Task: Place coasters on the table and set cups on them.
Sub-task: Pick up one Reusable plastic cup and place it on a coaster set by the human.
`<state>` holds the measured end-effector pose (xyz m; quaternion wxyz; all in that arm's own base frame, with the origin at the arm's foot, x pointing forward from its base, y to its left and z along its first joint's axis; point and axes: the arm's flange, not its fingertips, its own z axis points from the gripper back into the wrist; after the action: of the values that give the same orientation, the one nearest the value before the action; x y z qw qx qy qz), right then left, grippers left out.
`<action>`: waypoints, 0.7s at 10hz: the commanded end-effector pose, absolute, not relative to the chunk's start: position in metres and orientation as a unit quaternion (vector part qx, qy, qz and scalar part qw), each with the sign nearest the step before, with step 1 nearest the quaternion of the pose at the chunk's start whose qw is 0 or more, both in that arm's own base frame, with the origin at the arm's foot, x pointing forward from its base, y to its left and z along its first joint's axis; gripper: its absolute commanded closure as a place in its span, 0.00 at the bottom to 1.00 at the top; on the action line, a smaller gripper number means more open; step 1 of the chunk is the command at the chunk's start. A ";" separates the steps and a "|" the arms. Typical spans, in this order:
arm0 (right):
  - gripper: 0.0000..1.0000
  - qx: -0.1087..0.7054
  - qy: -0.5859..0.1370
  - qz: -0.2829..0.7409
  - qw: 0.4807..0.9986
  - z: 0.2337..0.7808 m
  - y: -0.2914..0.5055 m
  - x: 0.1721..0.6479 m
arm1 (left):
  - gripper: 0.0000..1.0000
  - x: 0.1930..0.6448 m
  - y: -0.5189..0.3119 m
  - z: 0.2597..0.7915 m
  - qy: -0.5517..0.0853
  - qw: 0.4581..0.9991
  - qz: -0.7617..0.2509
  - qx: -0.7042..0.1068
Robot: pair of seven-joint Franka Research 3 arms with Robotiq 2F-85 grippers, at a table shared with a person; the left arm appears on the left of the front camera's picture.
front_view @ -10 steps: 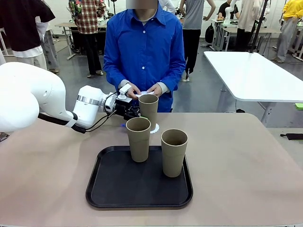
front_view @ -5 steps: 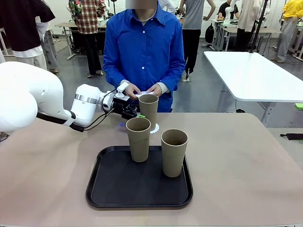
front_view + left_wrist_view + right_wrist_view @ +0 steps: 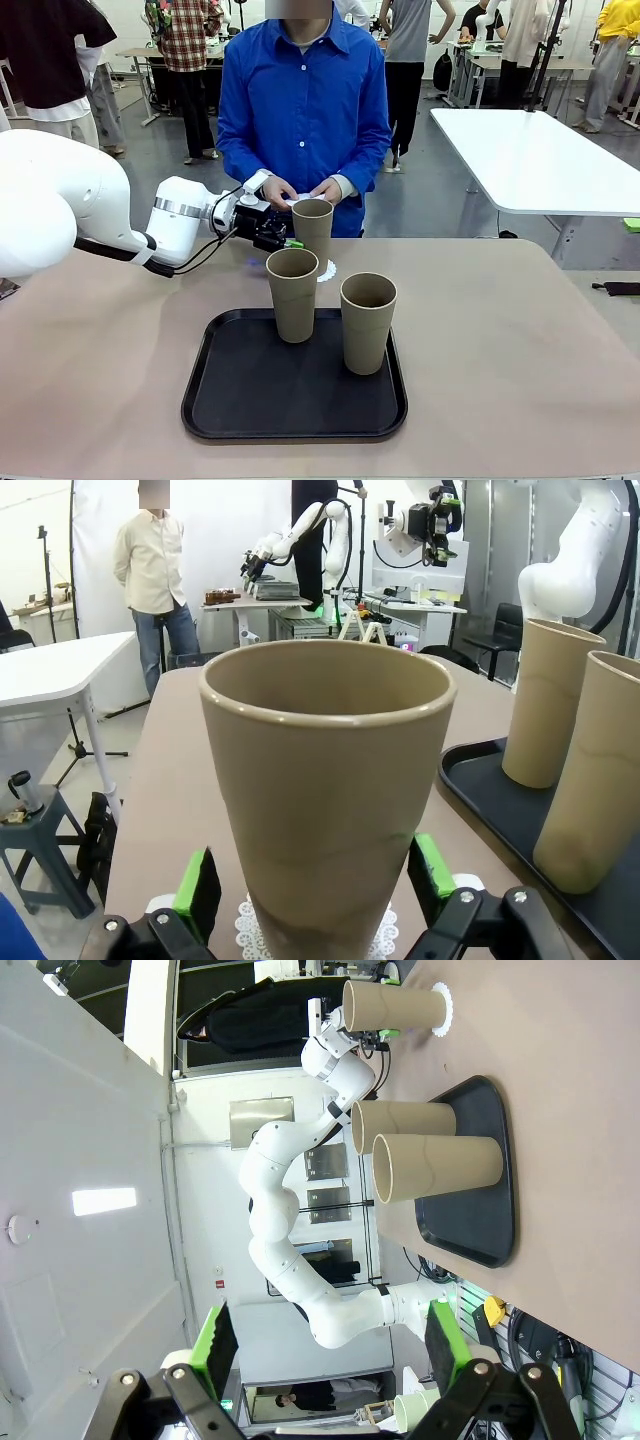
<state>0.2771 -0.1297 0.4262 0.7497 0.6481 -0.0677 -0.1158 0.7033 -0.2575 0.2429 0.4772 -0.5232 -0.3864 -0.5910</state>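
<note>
One tan cup (image 3: 313, 229) stands on a white lacy coaster (image 3: 326, 270) on the beige table (image 3: 520, 320), in front of the person. My left gripper (image 3: 290, 240) is open around this cup (image 3: 325, 810). Its green pads (image 3: 197, 895) flank the cup's lower sides, and the coaster (image 3: 262, 932) shows under the base. Two more cups (image 3: 293, 293) (image 3: 368, 322) stand on the black tray (image 3: 295, 405). The person's hands (image 3: 300, 195) hold white coasters just behind the far cup. My right gripper (image 3: 330, 1360) is open and empty, far from the cups (image 3: 395, 1010) (image 3: 440, 1170).
A person in a blue shirt (image 3: 305, 110) stands at the table's far edge. A white table (image 3: 530, 150) is at the back right, with other people farther off. Bare tabletop lies to both sides of the tray.
My left wrist has risen slightly and eased back to the left, with the fingers still beside the far cup. The cups and the person's hands stay where they were.
</note>
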 end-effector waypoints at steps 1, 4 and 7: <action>0.00 0.650 -0.070 -0.115 0.748 0.428 -0.129 0.277 | 0.00 0.704 -0.246 0.256 -0.370 0.478 -0.599 -0.524; 0.00 0.650 -0.070 -0.115 0.748 0.428 -0.129 0.277 | 0.00 0.701 -0.227 0.261 -0.377 0.479 -0.598 -0.520; 0.00 0.650 -0.070 -0.115 0.748 0.428 -0.129 0.277 | 0.00 0.694 -0.203 0.275 -0.374 0.495 -0.604 -0.500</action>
<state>0.2771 -0.1297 0.4262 0.7497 0.6481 -0.0677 -0.1158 0.7105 -0.2125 0.2646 0.4837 -0.5101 -0.3903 -0.5946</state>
